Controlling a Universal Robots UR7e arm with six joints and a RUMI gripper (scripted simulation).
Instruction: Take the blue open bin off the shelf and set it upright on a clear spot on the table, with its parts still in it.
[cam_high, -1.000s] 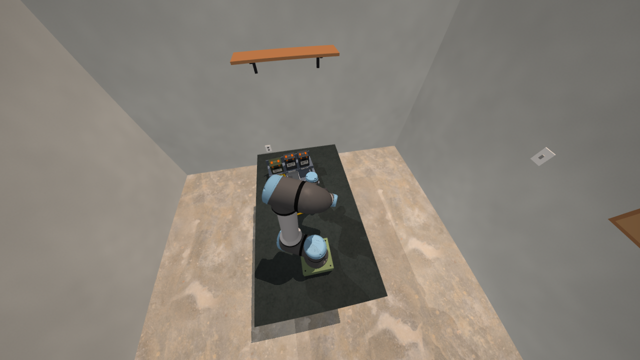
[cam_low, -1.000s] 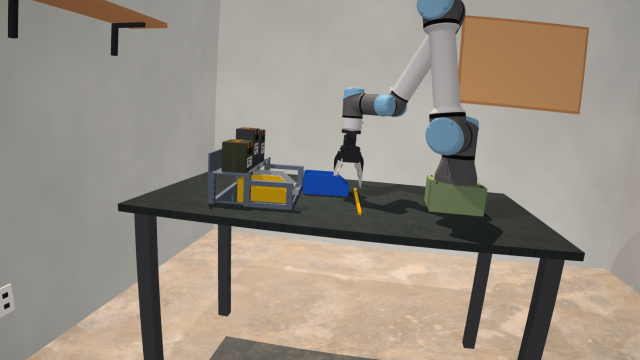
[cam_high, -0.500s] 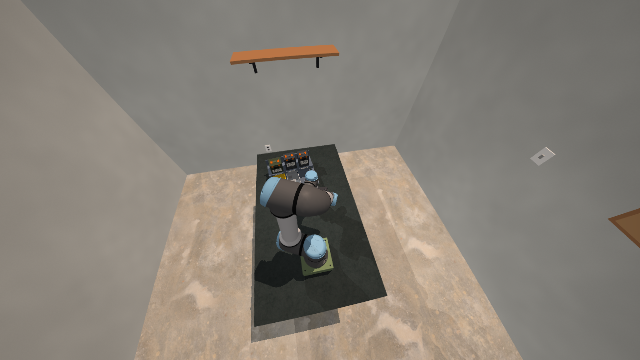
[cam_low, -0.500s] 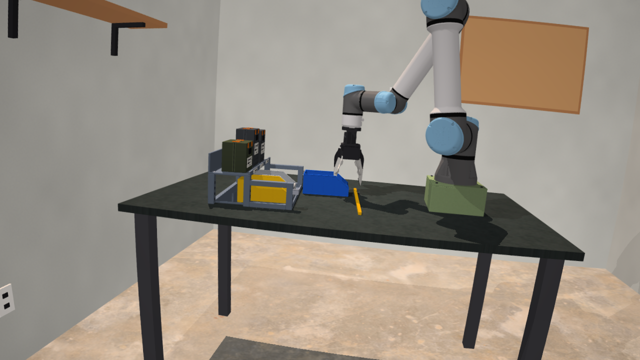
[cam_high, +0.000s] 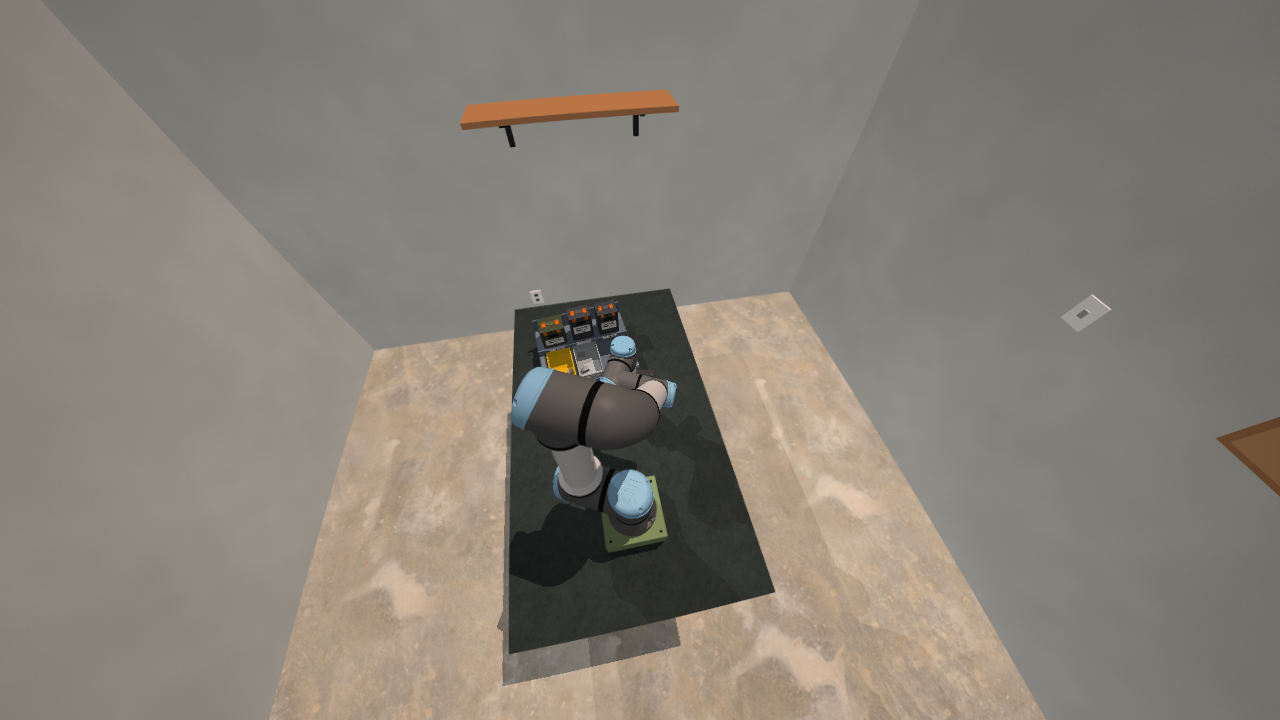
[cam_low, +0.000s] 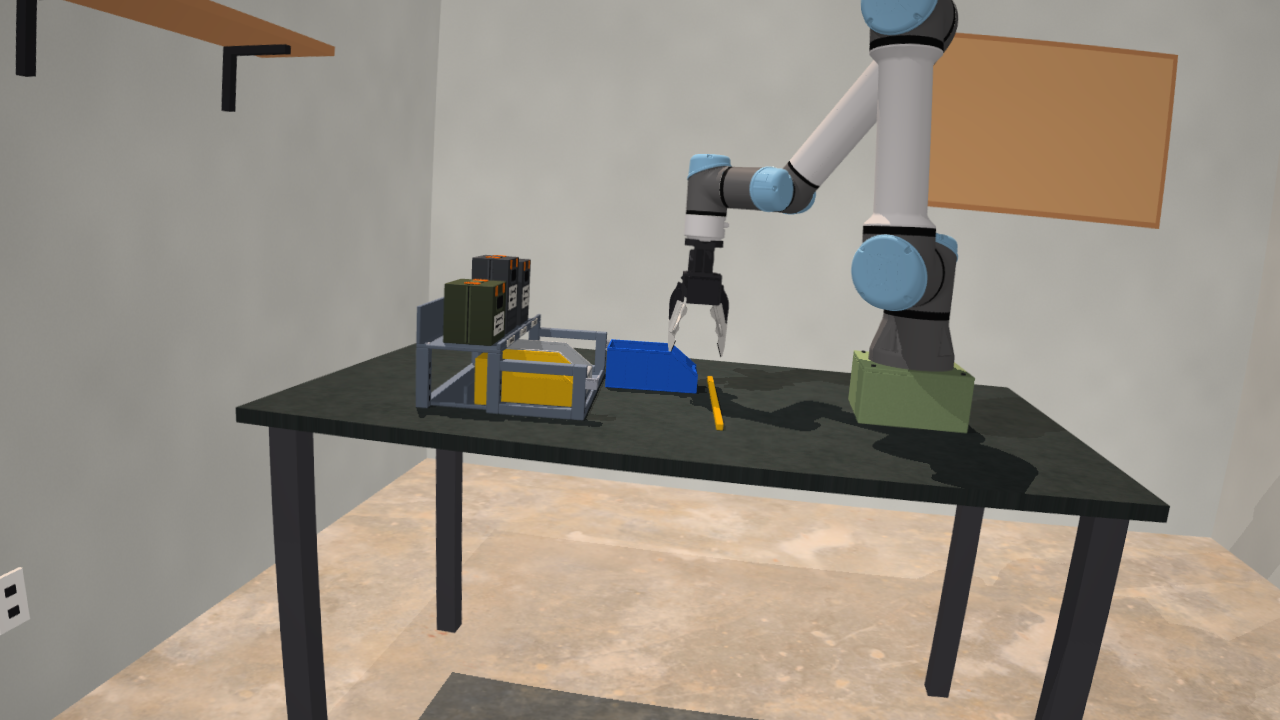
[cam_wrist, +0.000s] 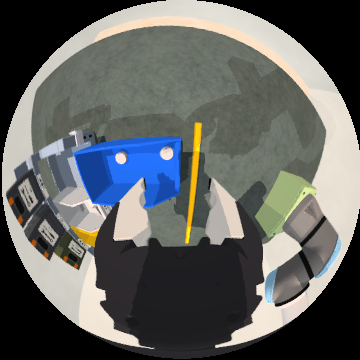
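Gripper (cam_low: 697, 334) hangs half spread, holding nothing, jaws straddling the near end wall of the blue bin (cam_low: 648, 367), which sits upright on the table (cam_low: 554, 434) just beside the shelf (cam_low: 501, 394), two pale round parts (cam_wrist: 120, 157) inside. Bin looks rigid, light, smooth plastic; judged best pinched across that thin end wall and kept level so the parts do not roll out.

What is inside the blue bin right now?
The wrist view looks into the blue bin: two small white round parts lie near its far wall. One gripper finger covers part of the near interior, so anything there cannot be seen.
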